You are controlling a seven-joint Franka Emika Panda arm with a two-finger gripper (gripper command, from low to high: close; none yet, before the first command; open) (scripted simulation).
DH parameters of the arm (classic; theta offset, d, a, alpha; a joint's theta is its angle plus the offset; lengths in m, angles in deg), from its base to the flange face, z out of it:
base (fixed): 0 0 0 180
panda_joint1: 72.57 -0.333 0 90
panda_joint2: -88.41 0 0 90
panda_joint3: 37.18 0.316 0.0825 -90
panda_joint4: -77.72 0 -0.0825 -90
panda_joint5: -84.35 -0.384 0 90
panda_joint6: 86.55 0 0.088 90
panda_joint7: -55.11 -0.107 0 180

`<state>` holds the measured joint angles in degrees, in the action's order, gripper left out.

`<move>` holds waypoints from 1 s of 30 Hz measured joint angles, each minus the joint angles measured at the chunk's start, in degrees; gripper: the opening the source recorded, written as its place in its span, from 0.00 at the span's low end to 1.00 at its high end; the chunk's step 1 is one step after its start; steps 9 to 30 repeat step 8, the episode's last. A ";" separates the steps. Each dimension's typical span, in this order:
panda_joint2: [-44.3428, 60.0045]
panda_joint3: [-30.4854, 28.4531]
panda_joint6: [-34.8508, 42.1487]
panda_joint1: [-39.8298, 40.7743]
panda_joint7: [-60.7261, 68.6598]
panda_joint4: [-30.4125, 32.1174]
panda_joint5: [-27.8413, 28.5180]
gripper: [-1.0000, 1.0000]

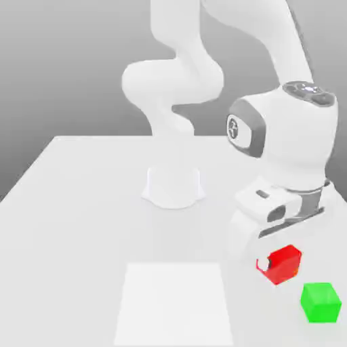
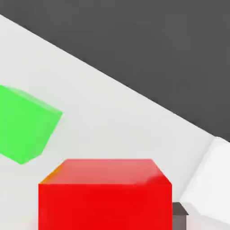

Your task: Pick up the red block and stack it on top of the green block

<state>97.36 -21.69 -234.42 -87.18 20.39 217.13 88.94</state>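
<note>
The red block (image 1: 283,263) is held above the white table (image 1: 81,203) at the exterior view's right, directly under my hand. My gripper (image 1: 272,261) is down around the block and shut on it. In the hand view the red block (image 2: 104,197) looms large, and one dark fingertip (image 2: 180,214) presses against its side; the other finger is hidden. The green block (image 1: 320,301) stands on the table just beside the red one, nearer the front right corner, apart from it. In the hand view the green block (image 2: 24,123) lies a short way off.
The arm's round base (image 1: 173,186) stands mid-table behind the blocks. A slightly brighter white square patch (image 1: 173,305) lies flat on the table to the exterior view's left of the blocks. The table's edge (image 2: 134,96) runs close past both blocks, with dark floor beyond.
</note>
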 joint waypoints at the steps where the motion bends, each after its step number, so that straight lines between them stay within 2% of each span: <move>1: 1.58 0.45 -0.50 -0.75 0.42 -0.99 0.93 0.00; 4: 7.40 -0.80 -4.94 -2.61 -1.11 -2.13 4.40 0.00; 5: 9.25 -1.54 -6.57 -3.26 -1.80 -2.30 5.45 1.00; 30: 9.25 -1.54 -6.57 -3.26 -1.80 -2.30 5.45 1.00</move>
